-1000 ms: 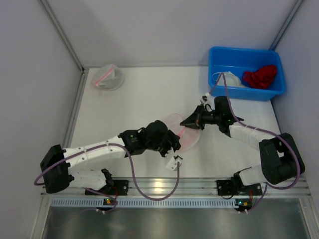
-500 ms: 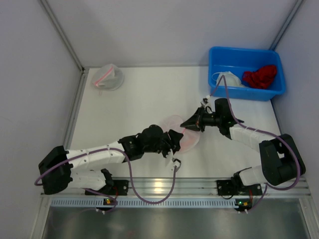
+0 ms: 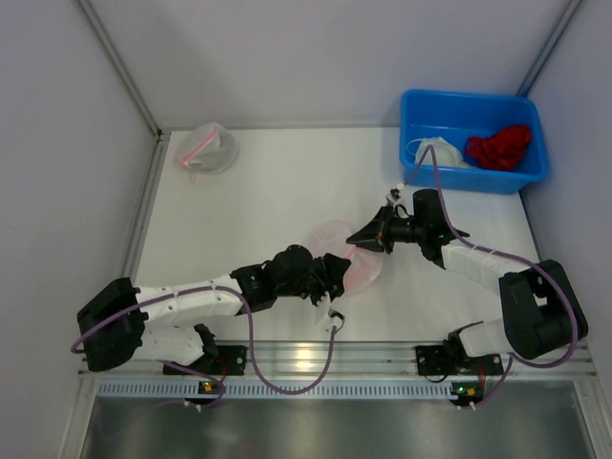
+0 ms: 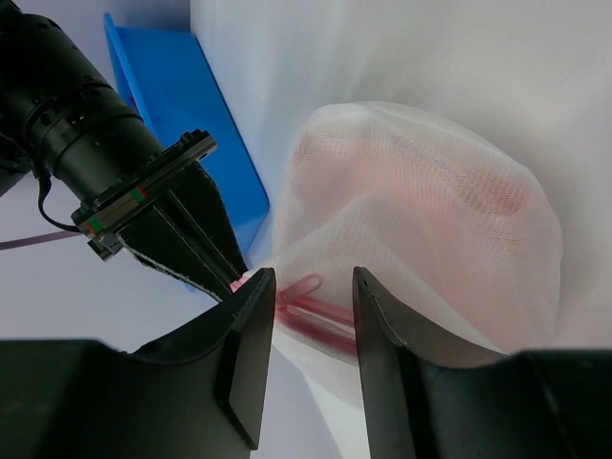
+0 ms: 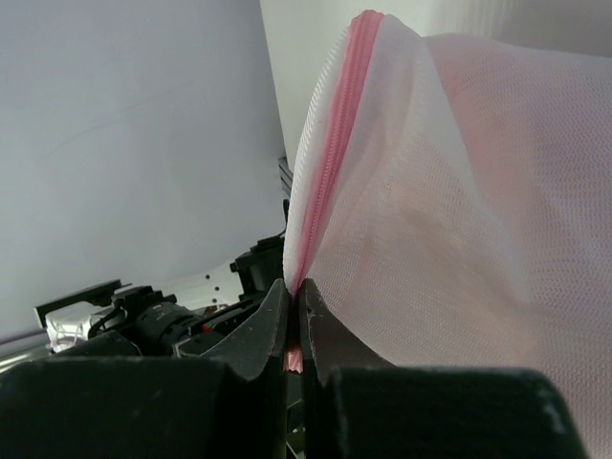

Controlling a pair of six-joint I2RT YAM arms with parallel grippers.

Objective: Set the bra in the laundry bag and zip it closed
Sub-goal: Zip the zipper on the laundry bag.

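The laundry bag (image 3: 352, 256) is white mesh with a pink zipper and sits mid-table. A pink form, the bra (image 4: 478, 191), shows faintly through the mesh. My right gripper (image 3: 363, 236) is shut on the bag's zipper end and holds that edge up; in its wrist view the jaws (image 5: 295, 292) pinch the pink tape below the zipper (image 5: 335, 124). My left gripper (image 4: 314, 287) is open, its fingers on either side of the pink zipper pull (image 4: 306, 285) without touching it. From above, the left gripper (image 3: 335, 273) sits at the bag's near edge.
A blue bin (image 3: 413, 124) at the back right holds a red cloth (image 3: 499, 145) and a white item (image 3: 440, 153). Another mesh bag (image 3: 206, 148) lies at the back left. Grey walls close in the table on both sides.
My left wrist has swung in toward the bag's zipper and its jaws have narrowed a little around the pull. The right gripper has kept its hold and barely moved.
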